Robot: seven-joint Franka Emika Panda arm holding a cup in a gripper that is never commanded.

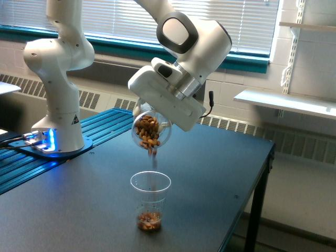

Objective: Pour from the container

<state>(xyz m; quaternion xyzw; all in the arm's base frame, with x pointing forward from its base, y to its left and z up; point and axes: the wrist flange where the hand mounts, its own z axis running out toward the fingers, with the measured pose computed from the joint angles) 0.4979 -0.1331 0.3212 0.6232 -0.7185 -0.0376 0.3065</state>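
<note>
Many nuts could miss the cup (150, 202) and bounce onto the tabletop (210, 178) if the container (151, 132), tipped right above the cup and pinched by hidden fingers, tilts too fast.

One container (151, 131), one measuring cup (150, 201), one arm (184, 58)

The white arm rose from its base (56, 139) at the far left, climbed out of frame, then came back down from the top toward the centre. Its wrist (193, 42) was rolled hard over, so the gripper (144, 112) pointed to the exterior view's left. The jaws were clamped on the tipped container (150, 131); the fingertips themselves were hidden.
</note>
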